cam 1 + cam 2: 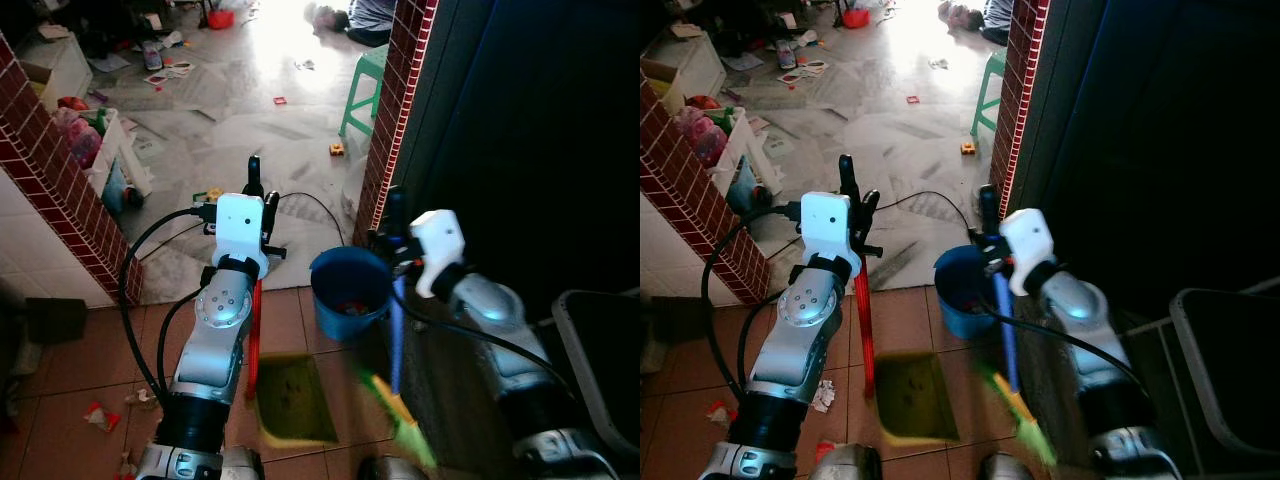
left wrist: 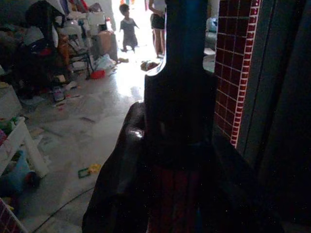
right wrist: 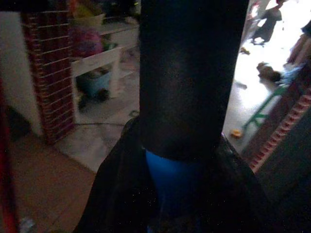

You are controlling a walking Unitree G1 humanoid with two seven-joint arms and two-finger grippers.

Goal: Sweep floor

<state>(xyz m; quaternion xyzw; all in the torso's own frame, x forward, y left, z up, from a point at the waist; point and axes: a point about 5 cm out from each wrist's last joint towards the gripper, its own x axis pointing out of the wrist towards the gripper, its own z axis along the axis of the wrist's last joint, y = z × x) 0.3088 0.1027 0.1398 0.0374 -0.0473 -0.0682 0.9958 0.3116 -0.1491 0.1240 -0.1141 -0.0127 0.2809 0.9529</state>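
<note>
My left gripper [image 1: 255,192] is shut on the red handle [image 1: 254,340] of a yellow-green dustpan [image 1: 295,400], which rests on the terracotta tiles in front of me. My right gripper [image 1: 393,215] is shut on the blue handle [image 1: 396,345] of a broom. Its green bristles [image 1: 402,428] are blurred, low beside the dustpan's right edge. The left wrist view shows the dark grip with the red shaft [image 2: 175,199] below it. In the right wrist view the black grip gives way to the blue shaft [image 3: 172,182].
A blue bucket [image 1: 335,315] stands between the two handles. Brick pillars [image 1: 60,190] [image 1: 395,110] flank a doorway to a cluttered marble floor with a green stool [image 1: 362,90] and a black cable [image 1: 310,200]. Paper scraps [image 1: 100,415] lie left; a dark cabinet stands right.
</note>
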